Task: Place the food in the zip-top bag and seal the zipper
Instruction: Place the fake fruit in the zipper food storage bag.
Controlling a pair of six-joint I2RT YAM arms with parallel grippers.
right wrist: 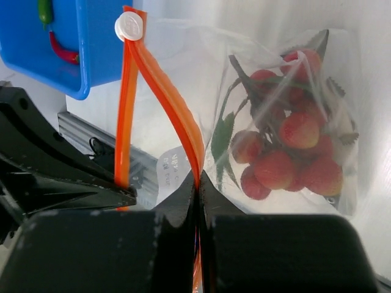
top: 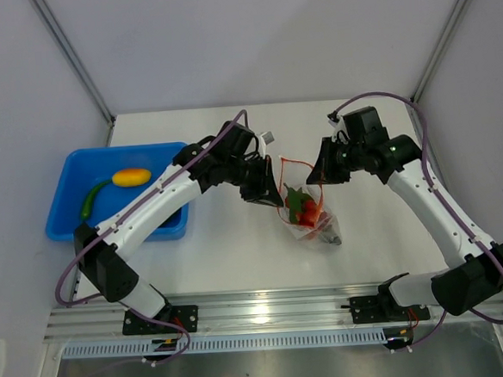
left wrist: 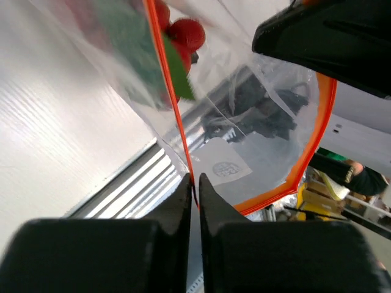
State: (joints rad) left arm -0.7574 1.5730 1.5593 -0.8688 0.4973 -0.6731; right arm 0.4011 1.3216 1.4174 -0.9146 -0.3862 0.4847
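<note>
The clear zip-top bag hangs between my two grippers above the table, with red pieces and green leaves inside. Its red-orange zipper strip gapes open, with a white slider at one end. My left gripper is shut on one side of the strip. My right gripper is shut on the other side. In the top view the left gripper and right gripper flank the bag's mouth. A yellow-orange mango and a green pepper lie in the tray.
The blue plastic tray sits at the left of the table; in the right wrist view it holds a red piece and a green one. Grey walls enclose the table, and a metal rail runs along the near edge.
</note>
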